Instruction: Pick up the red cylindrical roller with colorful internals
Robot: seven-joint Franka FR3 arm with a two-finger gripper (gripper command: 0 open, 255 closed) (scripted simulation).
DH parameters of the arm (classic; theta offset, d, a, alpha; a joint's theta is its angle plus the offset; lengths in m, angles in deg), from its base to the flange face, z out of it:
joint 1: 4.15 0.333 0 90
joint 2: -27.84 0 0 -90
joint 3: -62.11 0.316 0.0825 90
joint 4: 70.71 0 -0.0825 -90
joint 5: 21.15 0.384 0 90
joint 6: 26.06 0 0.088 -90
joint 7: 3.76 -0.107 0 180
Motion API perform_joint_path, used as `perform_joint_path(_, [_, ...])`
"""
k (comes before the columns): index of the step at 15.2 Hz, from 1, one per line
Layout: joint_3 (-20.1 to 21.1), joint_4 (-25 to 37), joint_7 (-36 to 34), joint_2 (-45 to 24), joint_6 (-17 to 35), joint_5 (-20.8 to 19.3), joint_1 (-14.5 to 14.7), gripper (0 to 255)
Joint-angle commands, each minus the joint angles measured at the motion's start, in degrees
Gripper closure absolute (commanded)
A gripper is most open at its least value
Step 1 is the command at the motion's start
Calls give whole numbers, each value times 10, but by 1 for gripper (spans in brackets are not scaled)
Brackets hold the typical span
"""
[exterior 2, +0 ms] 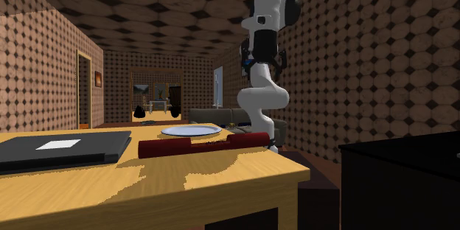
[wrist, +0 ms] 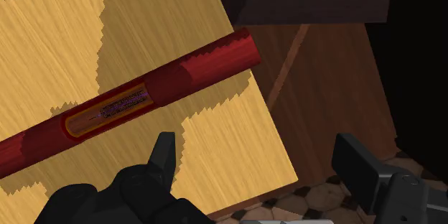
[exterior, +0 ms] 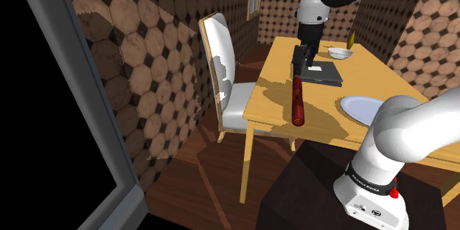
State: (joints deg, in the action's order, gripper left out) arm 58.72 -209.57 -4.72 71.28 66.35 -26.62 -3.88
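Looking along your end effector [wrist: 255, 143], you see its two black fingers standing far apart with nothing held. I think it is open wide so it can go down on both sides of the red roller [wrist: 136, 108].

The roller lies flat on its side on the bench [exterior: 274, 96]. One end is at the bench edge next to the stand and seems to poke a little over it. It is long and round, so I think a bump could make it roll. It is not between the fingers yet. It sits a bit ahead of them, so I think you must move over it first.

The roller is like a little case. A window in its side has an orange rim and shows pink and purple bits inside.

Toward the far edge sits a white bowl [exterior: 340, 52]; I cannot tell what is in it. The white plate [exterior: 361, 107] by the near edge looks bare. A dark flat thing [exterior: 322, 72] lies between the bowl and the roller.
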Motion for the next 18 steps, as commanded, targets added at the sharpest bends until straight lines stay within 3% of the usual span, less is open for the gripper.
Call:
perform_joint_path(1, [0, 0, 0, 0, 0, 0, 0, 0])
perform_joint_path(18, [-97, -103, -257, -182, 340, 23, -167, 0])
